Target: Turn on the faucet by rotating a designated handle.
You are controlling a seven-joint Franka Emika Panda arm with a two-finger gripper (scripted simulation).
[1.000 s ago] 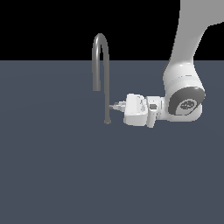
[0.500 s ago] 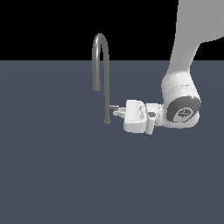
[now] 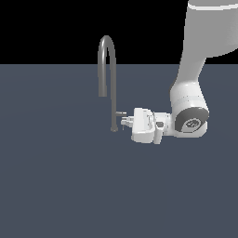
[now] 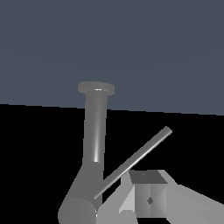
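With my tool (image 3: pixel 124 122) lying sideways low at the faucet (image 3: pixel 113 88) stem, grip unreadable, one fingertip (image 4: pixel 148 199) beside the handle (image 4: pixel 133 162), I judge pushing that lever round comes next.

Legible text, labels, brands, numbers, signs: none found in either view. The only mark is a small round emblem on the arm's joint cap (image 3: pixel 191 124), with no readable characters.
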